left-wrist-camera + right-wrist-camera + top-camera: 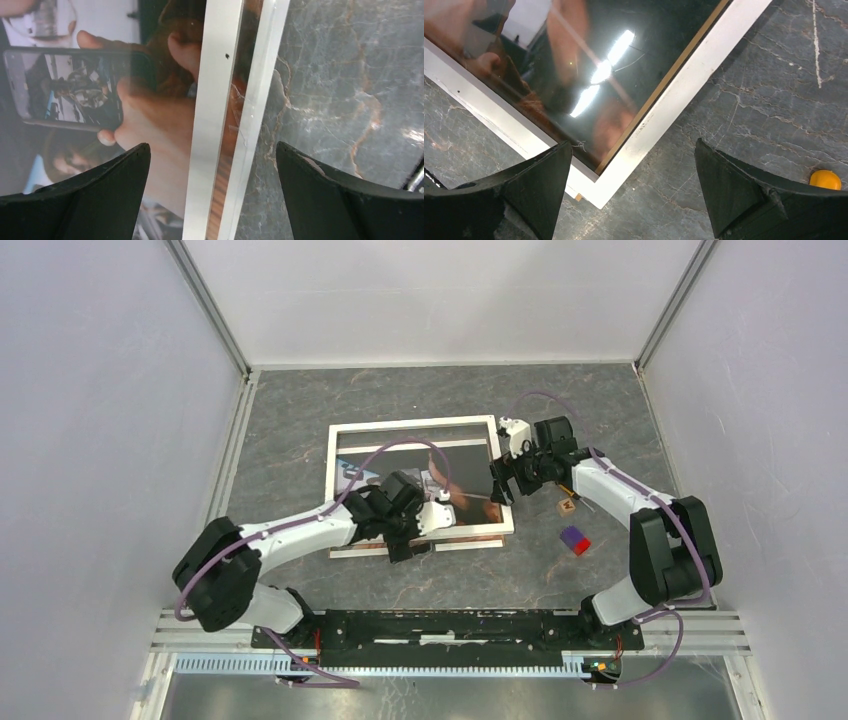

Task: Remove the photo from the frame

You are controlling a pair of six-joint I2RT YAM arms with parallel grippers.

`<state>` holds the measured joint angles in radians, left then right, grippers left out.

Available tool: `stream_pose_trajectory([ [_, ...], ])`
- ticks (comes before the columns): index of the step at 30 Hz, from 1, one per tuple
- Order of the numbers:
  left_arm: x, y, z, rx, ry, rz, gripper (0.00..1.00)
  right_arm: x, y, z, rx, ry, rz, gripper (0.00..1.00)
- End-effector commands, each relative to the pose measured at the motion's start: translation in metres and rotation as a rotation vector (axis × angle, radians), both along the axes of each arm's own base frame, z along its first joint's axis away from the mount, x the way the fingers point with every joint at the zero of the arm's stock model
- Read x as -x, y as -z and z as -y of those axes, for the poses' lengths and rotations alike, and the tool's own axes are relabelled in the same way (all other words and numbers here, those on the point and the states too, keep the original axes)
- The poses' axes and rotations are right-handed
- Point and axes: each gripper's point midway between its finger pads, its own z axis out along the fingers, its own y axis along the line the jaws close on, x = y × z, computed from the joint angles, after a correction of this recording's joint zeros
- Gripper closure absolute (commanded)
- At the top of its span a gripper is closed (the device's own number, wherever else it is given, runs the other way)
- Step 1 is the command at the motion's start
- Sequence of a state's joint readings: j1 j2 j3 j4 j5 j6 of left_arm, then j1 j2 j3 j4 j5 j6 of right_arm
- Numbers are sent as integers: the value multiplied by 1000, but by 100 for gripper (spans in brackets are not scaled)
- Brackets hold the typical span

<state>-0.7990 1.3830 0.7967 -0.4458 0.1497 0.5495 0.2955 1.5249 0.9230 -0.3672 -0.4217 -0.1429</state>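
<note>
The left tool (212,150) is hanging wide open astride the near edge of the frame (410,424). The right tool (633,145) is gaping equally wide over its right border. The frame is lying flat mid-surface (300,400), over the photo (150,120), which sticks out past its near edge.

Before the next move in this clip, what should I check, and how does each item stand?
1. Left gripper open: ok, its fingers straddle the frame's near border.
2. Right gripper open: ok, above the frame's right border.
3. Frame gripped: not ok, neither gripper is closed on it.
4. Photo out: ok, it lies under the frame, sticking out past the near border.
5. Back clips released: cannot tell, the back is hidden.
6. Wooden cube and red-and-blue block apart from the frame: ok.
</note>
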Motion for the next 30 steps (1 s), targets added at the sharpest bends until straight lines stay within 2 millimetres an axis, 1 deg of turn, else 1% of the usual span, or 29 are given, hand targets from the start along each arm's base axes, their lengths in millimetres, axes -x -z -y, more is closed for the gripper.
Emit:
stream_pose_trajectory([
  [1, -26, 1, 16, -23, 29, 170, 0, -6, -5, -1, -39, 9, 14, 2],
  [3, -29, 5, 20, -27, 25, 181, 0, -6, -6, 1, -41, 19, 13, 2],
  [4, -34, 6, 19, -42, 7, 197, 0, -5, -6, 2, -42, 21, 13, 2],
  [12, -52, 15, 19, -97, -19, 246, 0, -7, -5, 5, -52, 37, 0, 2],
  [16, -65, 14, 19, -118, -59, 283, 0, -5, -4, 5, -60, 32, -10, 2],
  [22, -72, 12, 22, -112, -62, 292, 0, 2, -2, 5, -61, 21, -21, 2],
  [25, -77, 14, 19, -123, -73, 293, 0, 5, -1, 5, -66, 16, -25, 2],
  [28, -85, 10, 17, -115, -100, 293, 0, 8, -1, 5, -74, 12, -33, 2],
  [30, -90, 7, 13, -102, -134, 284, 0, 14, 1, 2, -89, -1, -48, 2],
])
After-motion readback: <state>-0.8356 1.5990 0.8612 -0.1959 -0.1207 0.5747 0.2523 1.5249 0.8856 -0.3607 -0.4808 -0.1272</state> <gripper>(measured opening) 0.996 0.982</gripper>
